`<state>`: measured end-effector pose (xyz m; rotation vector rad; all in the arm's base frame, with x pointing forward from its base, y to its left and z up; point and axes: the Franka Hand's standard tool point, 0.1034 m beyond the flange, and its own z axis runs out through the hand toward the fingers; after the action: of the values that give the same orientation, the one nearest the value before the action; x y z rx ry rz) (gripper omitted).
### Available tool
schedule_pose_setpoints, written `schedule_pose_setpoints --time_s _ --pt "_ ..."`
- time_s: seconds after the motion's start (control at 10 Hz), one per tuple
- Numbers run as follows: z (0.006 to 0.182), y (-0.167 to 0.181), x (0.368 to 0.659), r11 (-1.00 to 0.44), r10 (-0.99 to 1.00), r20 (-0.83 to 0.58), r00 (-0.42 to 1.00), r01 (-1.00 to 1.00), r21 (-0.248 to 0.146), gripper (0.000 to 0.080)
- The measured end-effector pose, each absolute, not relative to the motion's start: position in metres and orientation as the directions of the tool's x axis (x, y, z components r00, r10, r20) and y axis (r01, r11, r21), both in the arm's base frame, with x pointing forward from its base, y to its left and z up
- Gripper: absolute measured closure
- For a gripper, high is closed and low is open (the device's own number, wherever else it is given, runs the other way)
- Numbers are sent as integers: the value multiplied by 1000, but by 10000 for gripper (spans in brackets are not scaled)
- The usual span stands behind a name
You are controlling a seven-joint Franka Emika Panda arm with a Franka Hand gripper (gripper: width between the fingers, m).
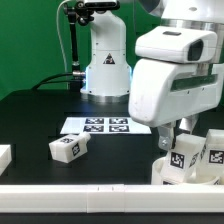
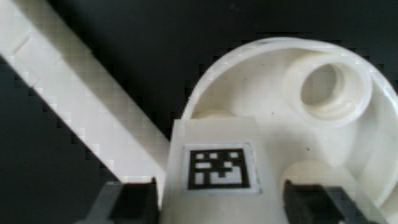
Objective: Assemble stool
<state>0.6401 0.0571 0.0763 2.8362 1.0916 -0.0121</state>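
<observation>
Straddling a tagged leg, the gripper has a finger either side (clamped or just clear, I cannot tell); it sits at the rim of the seat, socket hole just beyond

- A black table carried everything.
- The marker board lay flat on it near the back.
- A long white border rail ran along the front edge.
- A green backdrop stood behind.
</observation>
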Motion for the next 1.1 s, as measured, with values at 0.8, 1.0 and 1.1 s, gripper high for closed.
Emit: schedule_pose_setpoints --time_s 0.8,1.0,1.1 --pt "76 61 641 -994 97 17 995 96 47 462" --pt "76 62 640 -997 -58 24 998 -59 42 462" --pt "76 62 640 -996 -79 25 997 -80 42 462"
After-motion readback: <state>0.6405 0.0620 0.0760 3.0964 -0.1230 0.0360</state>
